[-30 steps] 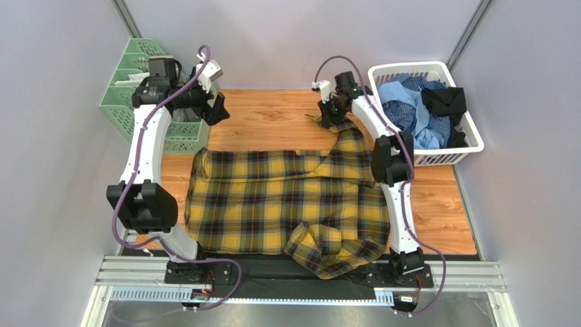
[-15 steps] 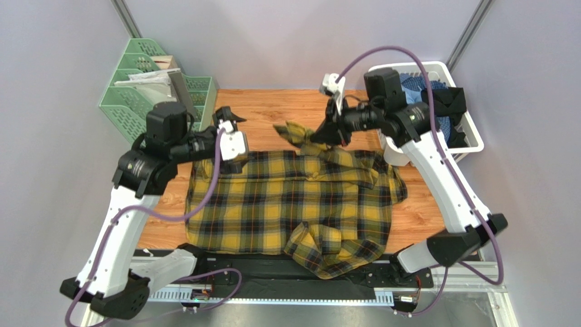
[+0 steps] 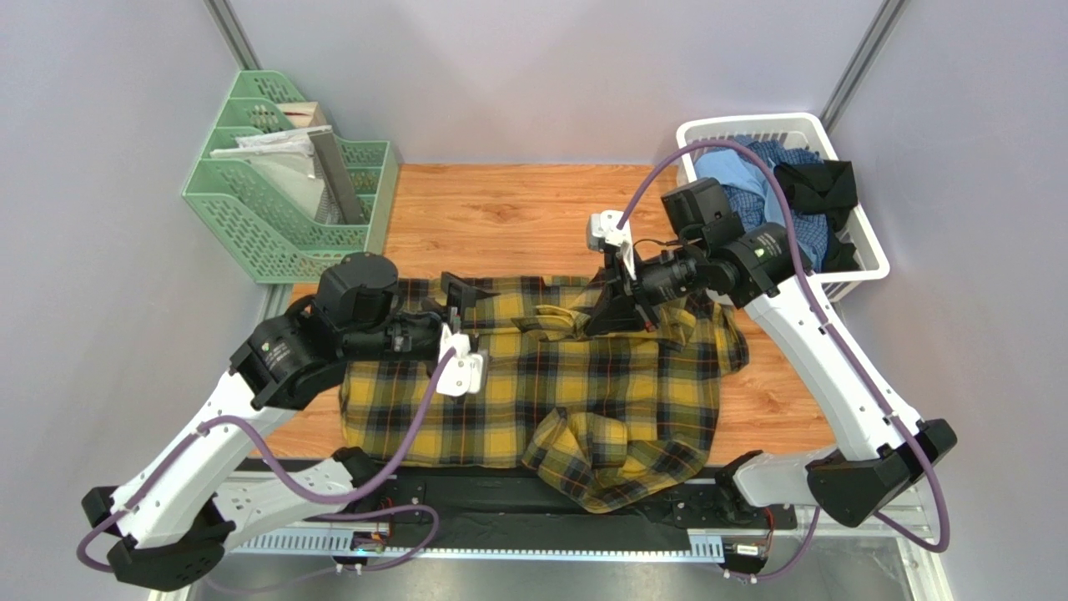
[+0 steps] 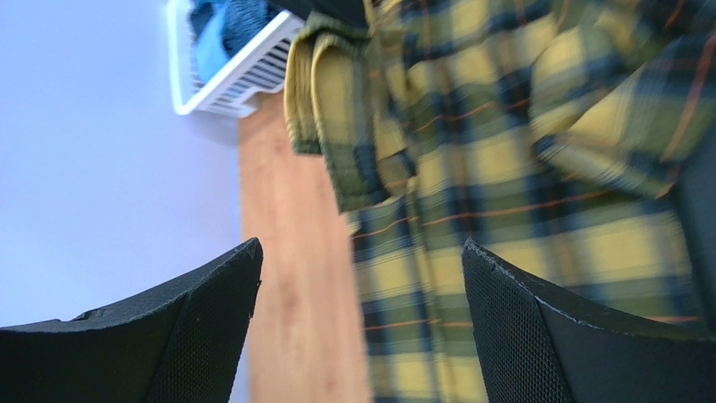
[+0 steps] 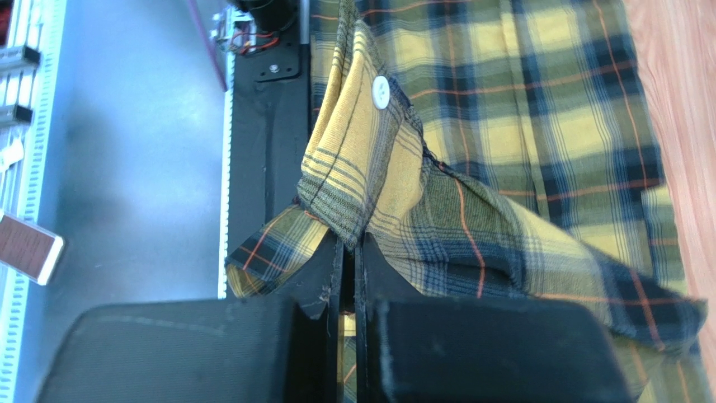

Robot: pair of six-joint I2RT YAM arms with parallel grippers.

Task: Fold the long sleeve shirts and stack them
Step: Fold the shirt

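— While the plaid shirt point(image 3: 502, 401) lies spread across the middle of the worktop point(image 3: 502, 207), we note that its near hem hangs over the front edge, onto the dark strip between the arm bases.
— Agreed. We log one sleeve point(image 3: 602, 451) bunched in a heap at the near right. The cloth is mustard and black check with thin orange lines.
— Right claw point(image 5: 351, 252): how do we enter it?
— Pressed together on the shirt. In its wrist view we have a cuff point(image 5: 361, 168) with a white button point(image 5: 381, 91) just past the fingertips, and plaid cloth pinched between them. From above, it sits over the shirt's far edge, right of centre.
— And the left claw point(image 4: 360, 252)?
— Spread wide, with nothing between the fingers point(image 4: 210, 311). We see shirt and bare wood through the gap. From above it is over the shirt's far left part. We cannot tell whether it touches the cloth.
— Surroundings?
— A white basket point(image 3: 865, 263) at the far right corner holds crumpled light blue shirts point(image 3: 740, 188) and a black shirt point(image 3: 817, 185). A green rack point(image 3: 251, 207) stands at the far left corner, with sheets in it.
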